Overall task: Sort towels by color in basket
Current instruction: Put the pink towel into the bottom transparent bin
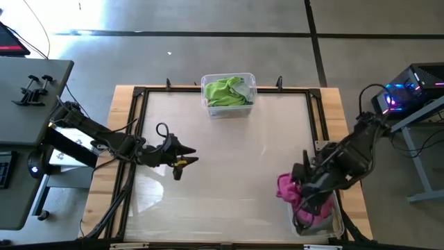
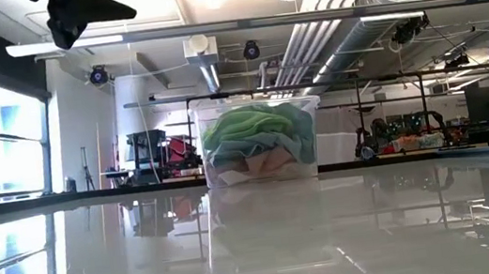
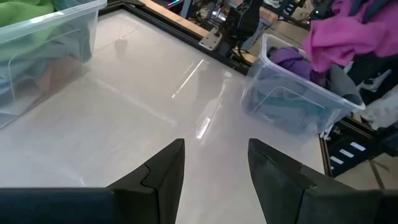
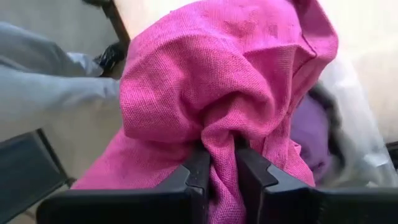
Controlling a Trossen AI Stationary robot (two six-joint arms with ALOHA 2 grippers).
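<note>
My right gripper [image 1: 305,189] is shut on a magenta towel [image 1: 286,186], raised over the clear basket [image 1: 338,221] at the table's near right corner. In that basket lie a purple towel [image 4: 311,130] and a grey towel [image 4: 50,87]. Another clear basket [image 1: 227,104] at the far middle edge holds lime green towels [image 1: 226,90]; in the low view teal and pale cloth show in it too. Over the left half of the table, my left gripper [image 1: 187,162] hangs open and nearly level, with nothing between its fingers [image 3: 163,174]. My right gripper pinches a bunched fold of the magenta towel [image 4: 221,152] between its two fingers [image 4: 194,171]. The fingers come from above, pointing steeply down. The towel hangs crumpled and slack under them [image 3: 342,31], above the near right basket; several layers are gathered in the hold.
A black frame [image 1: 139,125] runs round the white table top. Bare table lies between the two baskets and in front of my left gripper. Desks with equipment [image 1: 409,90] stand off the table's left and right sides.
</note>
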